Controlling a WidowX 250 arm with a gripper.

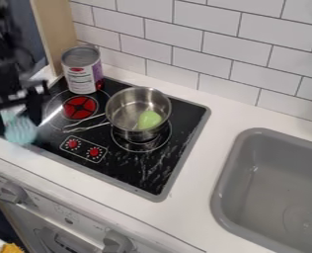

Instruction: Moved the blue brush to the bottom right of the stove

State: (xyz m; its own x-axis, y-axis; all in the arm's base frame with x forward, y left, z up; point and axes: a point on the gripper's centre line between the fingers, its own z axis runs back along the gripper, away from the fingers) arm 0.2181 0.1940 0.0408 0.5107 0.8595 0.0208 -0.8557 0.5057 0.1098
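Stove point(142, 179), blk.: spread R of gripper point(16, 124); target corner placed well to R & nearer camera, best approached (judged) on near side of pan handles point(86, 127). Arm point(4, 59), blk.: seen upper L, gripper hung down by stove's L edge; blue brush held in its fingers. Saucepan point(126, 116), steel: set R of gripper, handles turned toward it. Blue brush point(21, 132): held in gripper; long axis not made out
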